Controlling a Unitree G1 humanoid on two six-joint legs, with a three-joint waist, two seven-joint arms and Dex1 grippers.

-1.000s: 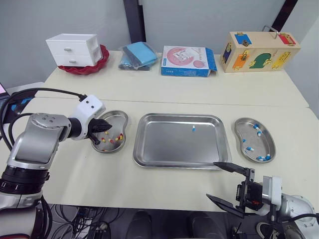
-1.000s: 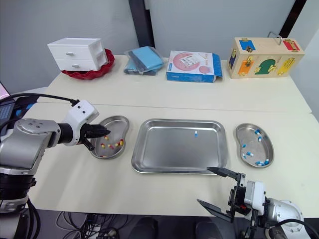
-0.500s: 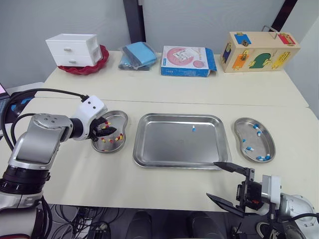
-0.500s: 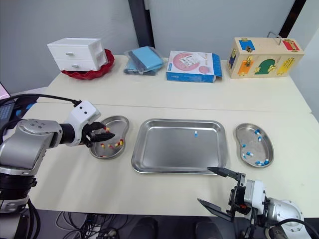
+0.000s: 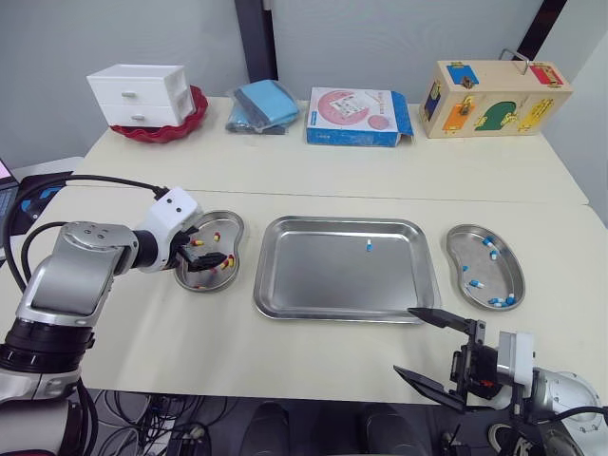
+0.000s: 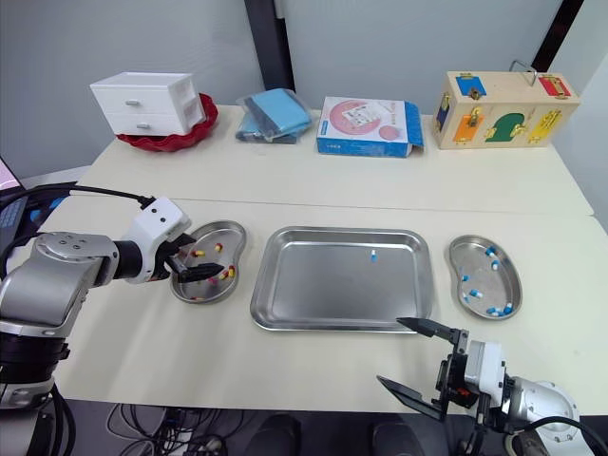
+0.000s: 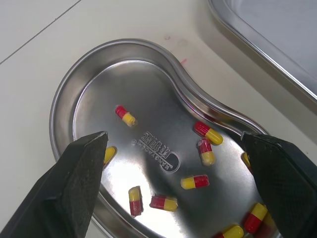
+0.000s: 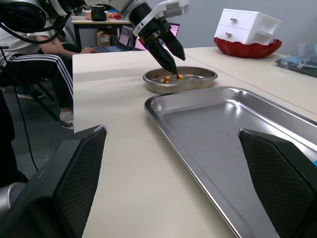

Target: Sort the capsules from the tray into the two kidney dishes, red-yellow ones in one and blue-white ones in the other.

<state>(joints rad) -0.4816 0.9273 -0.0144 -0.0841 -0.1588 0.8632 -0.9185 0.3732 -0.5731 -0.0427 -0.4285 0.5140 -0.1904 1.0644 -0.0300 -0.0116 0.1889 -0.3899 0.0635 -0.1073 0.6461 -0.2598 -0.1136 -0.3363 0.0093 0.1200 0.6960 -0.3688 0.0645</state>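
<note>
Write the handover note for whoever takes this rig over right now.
Left gripper: open, empty, poised over the left steel kidney dish, which holds the red-yellow capsules.
Right gripper: open, empty, low by the near edge of the table, in front of the rectangular steel tray.
Right steel kidney dish holds the blue-white capsules.
Done: no red-yellow ones in the tray.
Left: one blue-white capsule lies in the tray's far half, right of centre; it belongs in the right dish.

You have the rectangular steel tray [image 5: 323, 280] at the middle of the cream table [image 5: 285, 180], toward its front edge; one steel kidney dish [image 5: 235, 226] lies left of it, a second steel kidney dish [image 5: 510, 275] right.
</note>
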